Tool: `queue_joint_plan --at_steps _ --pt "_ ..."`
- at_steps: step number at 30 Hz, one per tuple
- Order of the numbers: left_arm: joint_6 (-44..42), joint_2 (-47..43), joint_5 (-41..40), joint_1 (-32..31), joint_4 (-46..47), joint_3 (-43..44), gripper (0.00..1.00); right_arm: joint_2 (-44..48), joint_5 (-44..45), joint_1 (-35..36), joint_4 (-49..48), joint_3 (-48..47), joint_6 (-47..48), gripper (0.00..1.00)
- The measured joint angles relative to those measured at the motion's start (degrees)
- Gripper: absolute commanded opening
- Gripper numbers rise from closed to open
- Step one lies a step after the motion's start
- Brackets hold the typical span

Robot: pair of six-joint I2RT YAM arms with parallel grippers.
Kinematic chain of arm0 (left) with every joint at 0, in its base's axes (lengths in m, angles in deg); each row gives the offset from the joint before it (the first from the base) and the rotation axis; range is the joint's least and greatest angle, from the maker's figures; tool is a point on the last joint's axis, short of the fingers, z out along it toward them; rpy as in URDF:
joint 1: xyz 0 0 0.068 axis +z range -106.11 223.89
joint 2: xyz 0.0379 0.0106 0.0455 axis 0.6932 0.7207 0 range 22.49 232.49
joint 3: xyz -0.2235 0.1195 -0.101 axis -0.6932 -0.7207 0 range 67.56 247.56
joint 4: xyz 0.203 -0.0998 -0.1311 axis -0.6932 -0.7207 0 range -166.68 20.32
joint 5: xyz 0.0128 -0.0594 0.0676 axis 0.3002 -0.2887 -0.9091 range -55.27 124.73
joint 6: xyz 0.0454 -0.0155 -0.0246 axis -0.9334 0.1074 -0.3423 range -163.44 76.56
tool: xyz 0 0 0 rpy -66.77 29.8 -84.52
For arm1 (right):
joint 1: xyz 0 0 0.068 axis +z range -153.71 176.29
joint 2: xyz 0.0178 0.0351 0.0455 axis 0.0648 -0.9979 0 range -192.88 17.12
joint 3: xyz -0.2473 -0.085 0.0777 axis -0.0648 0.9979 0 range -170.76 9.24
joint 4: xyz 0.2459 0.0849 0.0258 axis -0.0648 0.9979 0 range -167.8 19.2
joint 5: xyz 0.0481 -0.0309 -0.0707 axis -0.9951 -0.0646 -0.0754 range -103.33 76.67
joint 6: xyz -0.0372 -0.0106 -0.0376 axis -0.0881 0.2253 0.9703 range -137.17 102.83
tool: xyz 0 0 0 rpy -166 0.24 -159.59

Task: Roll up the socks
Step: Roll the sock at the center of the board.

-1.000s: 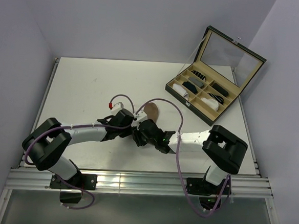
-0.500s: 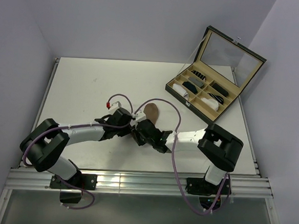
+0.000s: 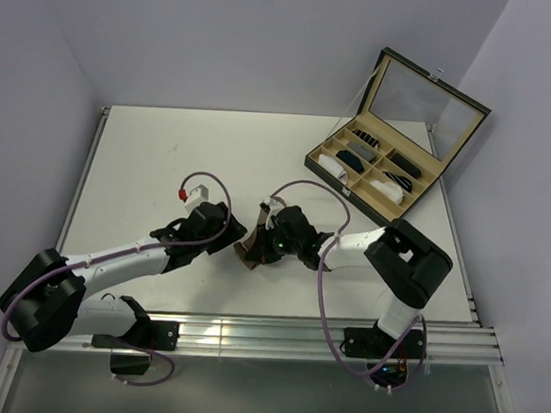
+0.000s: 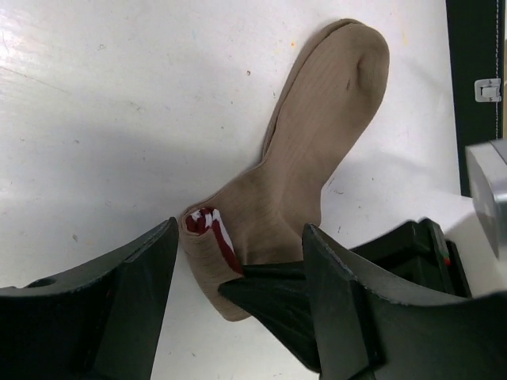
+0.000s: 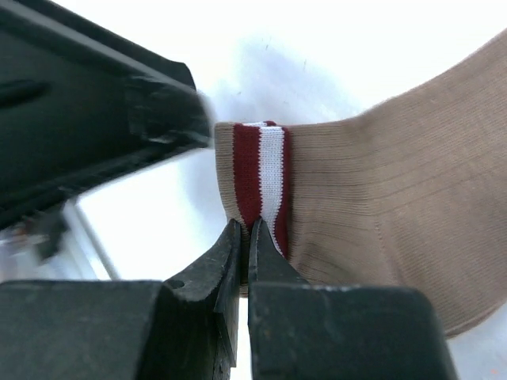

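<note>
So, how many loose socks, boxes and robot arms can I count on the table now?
Loose socks: 1, the tan sock
Boxes: 1, the open box
Robot arms: 2, the left arm and the right arm
Total: 4

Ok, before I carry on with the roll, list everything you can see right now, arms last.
tan sock: one, tan-brown with a dark red-and-white cuff, flat on the table between the two grippers.
box: one, black outside with tan compartments, lid open, far right of the table.
sock rolls: several, black, grey, white and striped, in the box's compartments; exact count unclear.
table: one, white, under everything.
left gripper: one, black, open, a finger on each side of the cuff, not gripping.
right gripper: one, black, shut on the tan sock's striped cuff.
</note>
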Motion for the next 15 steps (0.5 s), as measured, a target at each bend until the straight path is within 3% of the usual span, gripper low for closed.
queue_joint_plan --at_steps 6,15 --pt "1.11 -0.55 0.5 0.0 1.49 -2.89 0.65 -3.98 -11.76 -5.64 -10.73 3.8 -9.38 0.0" --pt "2.36 2.84 2.4 -0.35 4.61 -4.17 0.6 -11.1 -21.27 -10.95 -25.33 6.88 -20.24 0.0"
